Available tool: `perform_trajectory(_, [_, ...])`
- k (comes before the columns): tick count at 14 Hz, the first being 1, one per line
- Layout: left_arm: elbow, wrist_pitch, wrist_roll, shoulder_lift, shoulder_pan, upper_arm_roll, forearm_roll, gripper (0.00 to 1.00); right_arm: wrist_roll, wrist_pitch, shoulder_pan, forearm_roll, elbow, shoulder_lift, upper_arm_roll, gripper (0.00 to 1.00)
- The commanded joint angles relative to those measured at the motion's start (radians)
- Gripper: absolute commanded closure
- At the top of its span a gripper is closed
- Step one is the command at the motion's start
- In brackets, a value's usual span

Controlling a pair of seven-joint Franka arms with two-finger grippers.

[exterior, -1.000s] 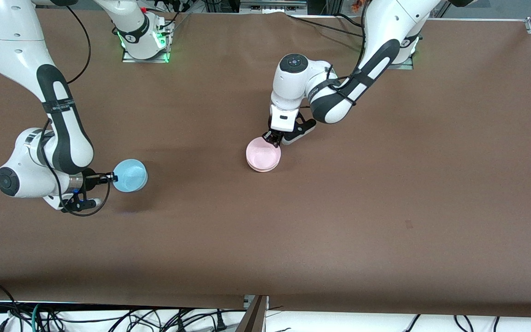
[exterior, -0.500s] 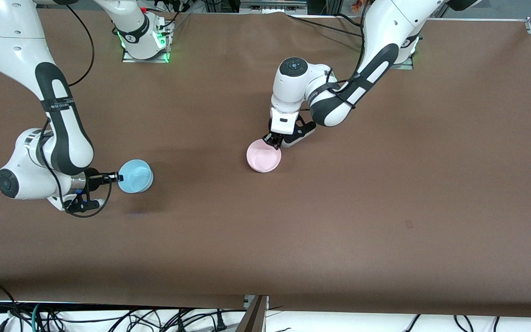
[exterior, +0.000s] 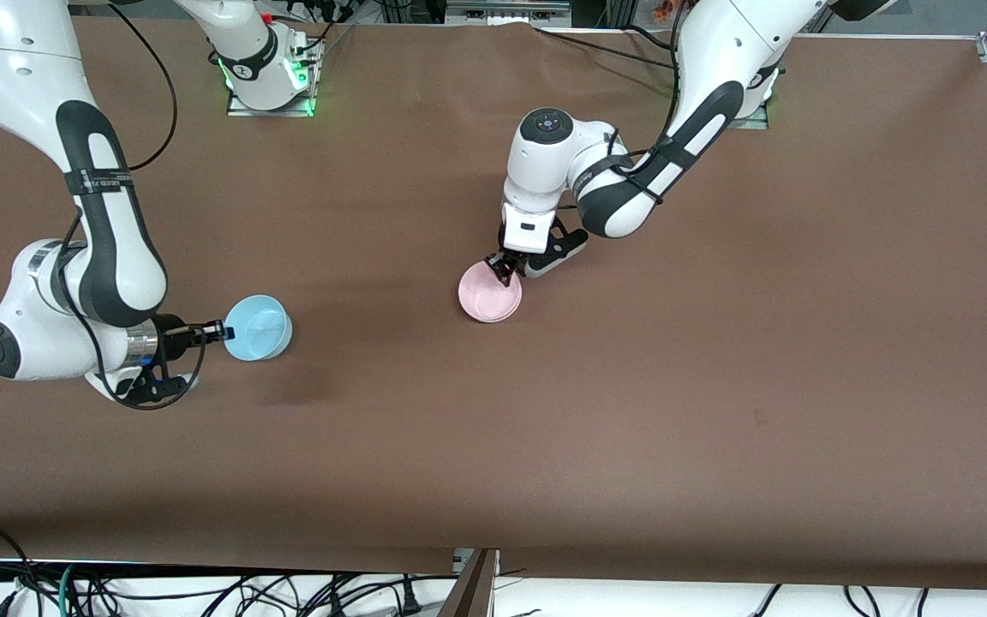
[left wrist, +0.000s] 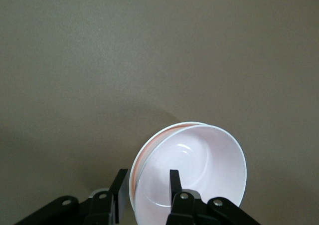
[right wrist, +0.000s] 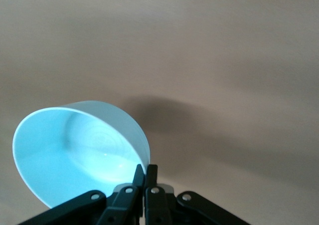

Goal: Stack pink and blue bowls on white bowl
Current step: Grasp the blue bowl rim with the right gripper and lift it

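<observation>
On the brown table (exterior: pixel 716 386) I see the right gripper (exterior: pixel 218 331) clamping the blue bowl's (exterior: pixel 259 327) rim at the right arm's end, while the left gripper (exterior: pixel 504 266), fingers parted, straddles the pink bowl's (exterior: pixel 488 293) rim, nested in the white bowl (left wrist: pixel 149 152) mid-table.

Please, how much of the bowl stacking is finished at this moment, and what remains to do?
Done: the pink bowl sits nested in the white bowl, whose rim shows just outside it. In hand: the left gripper has its fingers open astride that rim, and the right gripper is shut on the blue bowl, held above the table. Left: placing the blue bowl on the pink one.
</observation>
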Motion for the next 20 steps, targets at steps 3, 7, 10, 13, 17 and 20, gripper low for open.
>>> perform_trajectory(3, [0.032,-0.006,-0.029,0.017,-0.003,0.002,0.038,1.00,0.134,-0.038,0.059,0.017,-0.001,-0.047,0.013,1.00])
perform_trajectory(7, [0.032,-0.006,-0.028,0.025,-0.004,0.010,0.043,1.00,0.277,-0.038,0.090,0.017,-0.001,-0.058,0.054,1.00])
perform_trajectory(10, [0.034,-0.006,-0.022,0.022,0.000,0.016,0.043,1.00,0.335,-0.035,0.090,0.017,-0.001,-0.060,0.094,1.00])
perform_trajectory(13, [0.078,-0.013,0.006,-0.002,0.060,0.007,0.024,1.00,0.436,-0.022,0.091,0.013,-0.001,-0.061,0.141,1.00])
perform_trajectory(17, [0.144,-0.080,0.100,-0.038,0.131,-0.016,-0.099,1.00,0.671,0.054,0.179,0.007,0.014,-0.058,0.186,1.00])
perform_trajectory(20, [0.341,-0.366,0.392,-0.038,0.171,-0.059,-0.319,1.00,0.849,0.148,0.277,0.007,0.015,-0.047,0.186,1.00])
